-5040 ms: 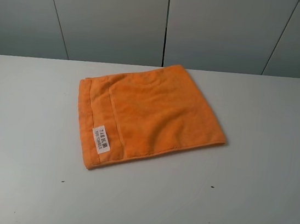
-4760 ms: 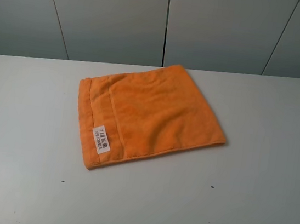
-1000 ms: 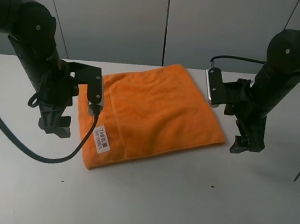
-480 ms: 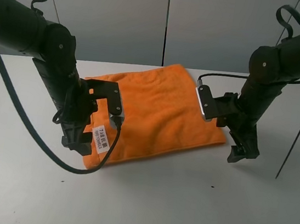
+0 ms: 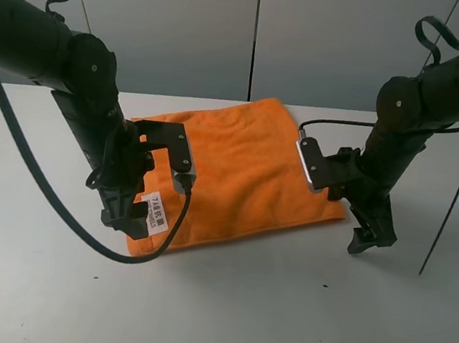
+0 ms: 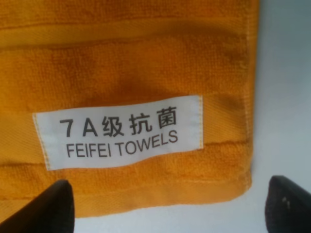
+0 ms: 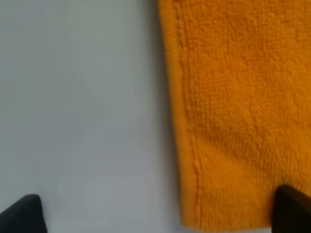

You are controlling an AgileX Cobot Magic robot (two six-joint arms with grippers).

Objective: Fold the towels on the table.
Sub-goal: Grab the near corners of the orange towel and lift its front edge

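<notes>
The orange towel (image 5: pixel 247 170) lies flat on the white table (image 5: pixel 278 313), with its white label (image 5: pixel 157 210) near the front left corner. My left gripper (image 5: pixel 126 219) hovers over that labelled corner, open. In the left wrist view the label (image 6: pixel 119 131) reads "FEIFEI TOWELS" and the two fingertips (image 6: pixel 46 208) stand wide apart, astride the towel's hem (image 6: pixel 160 189). My right gripper (image 5: pixel 370 238) is open at the towel's front right corner. In the right wrist view the towel's edge (image 7: pixel 187 145) runs between its spread fingertips (image 7: pixel 22 213).
Grey cabinet panels (image 5: pixel 173 20) stand behind the table. Black cables loop from both arms, one low over the table at the left (image 5: pixel 53 229). A thin cable (image 5: pixel 453 209) hangs at the far right. Bare table lies in front of the towel.
Both arms have come into view since five seconds ago. Over the last second the left gripper stayed over the labelled corner and the right gripper edged towards the front right corner.
</notes>
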